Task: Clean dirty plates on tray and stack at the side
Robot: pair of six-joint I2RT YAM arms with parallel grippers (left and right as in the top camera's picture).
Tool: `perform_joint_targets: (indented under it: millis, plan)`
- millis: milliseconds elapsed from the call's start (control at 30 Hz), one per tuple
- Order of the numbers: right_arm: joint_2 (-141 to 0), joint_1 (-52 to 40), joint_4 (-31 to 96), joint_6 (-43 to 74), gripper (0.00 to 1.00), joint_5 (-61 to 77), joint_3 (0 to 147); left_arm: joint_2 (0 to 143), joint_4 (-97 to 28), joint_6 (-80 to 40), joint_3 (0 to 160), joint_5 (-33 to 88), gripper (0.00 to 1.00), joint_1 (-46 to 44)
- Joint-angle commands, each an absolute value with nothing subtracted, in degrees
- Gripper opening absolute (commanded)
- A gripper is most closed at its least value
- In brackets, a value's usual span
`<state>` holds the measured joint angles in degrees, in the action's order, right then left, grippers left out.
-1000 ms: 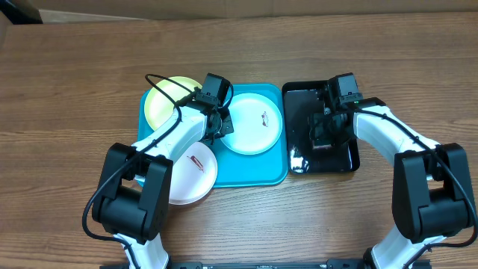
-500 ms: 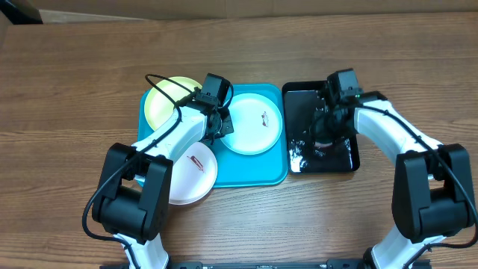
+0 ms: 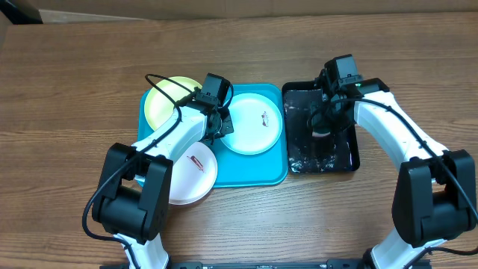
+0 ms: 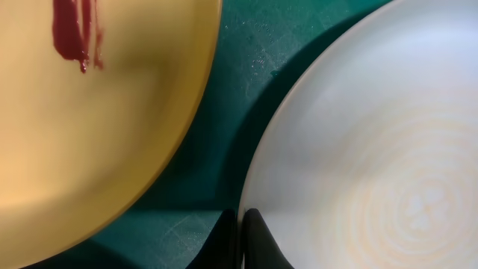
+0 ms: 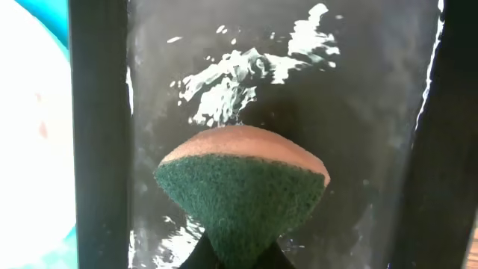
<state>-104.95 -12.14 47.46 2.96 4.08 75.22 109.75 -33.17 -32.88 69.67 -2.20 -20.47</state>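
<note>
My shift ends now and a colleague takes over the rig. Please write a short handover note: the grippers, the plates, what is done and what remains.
Left gripper: shut on the rim of the pale blue plate, which lies on the turquoise tray.
Right gripper: shut on a sponge, above the wet black tray.
Yellow-green plate and white plate: on the turquoise tray too; the white one overhangs its front edge.
Done: sponge in grip.
Left: all three plates show red smudges; wipe each, stack at the side.

Three round flat plates, yellow-green (image 3: 160,104), pale blue (image 3: 254,123), white (image 3: 193,175), one turquoise plastic tray (image 3: 250,170), one glossy black tray (image 3: 299,101), one green sponge (image 5: 240,190)
</note>
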Motion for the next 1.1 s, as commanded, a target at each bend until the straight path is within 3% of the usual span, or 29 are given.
perform_joint_targets:
  millis: [0, 1067]
  plan:
    - [-102.74, -12.29, 47.66, 2.96, 0.04, 3.95, 78.30, 110.50, -33.76, -32.32, 69.28, -3.18, 0.04, -20.05]
    - [-102.76, -12.32, 45.32, 2.94, 0.04, 2.15, 72.88, 110.48, -33.78, -32.32, 69.28, -3.18, 0.04, -20.05]
